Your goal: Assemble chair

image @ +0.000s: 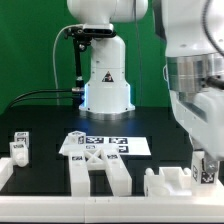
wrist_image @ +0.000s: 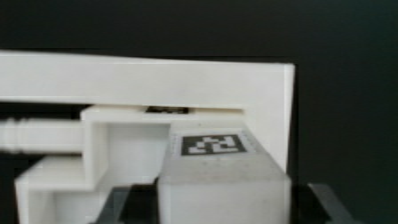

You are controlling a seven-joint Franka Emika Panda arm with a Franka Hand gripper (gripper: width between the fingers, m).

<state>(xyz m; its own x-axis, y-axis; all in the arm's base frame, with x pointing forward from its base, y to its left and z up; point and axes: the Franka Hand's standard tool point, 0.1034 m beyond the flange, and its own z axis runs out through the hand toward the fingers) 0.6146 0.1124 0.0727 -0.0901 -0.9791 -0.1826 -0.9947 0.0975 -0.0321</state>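
Observation:
The chair is in loose white pieces on the black table. In the wrist view a white tagged block fills the space between my two dark fingers, and my gripper is shut on it. Just past it lie a stepped white piece and a long white slab. In the exterior view my gripper hangs low at the right, beside a notched white piece. A forked white piece lies at the front middle. A small tagged piece sits at the left.
The marker board lies flat in the middle of the table. The robot's white base stands behind it, with a black cable running off to the exterior view's left. A green curtain closes the back.

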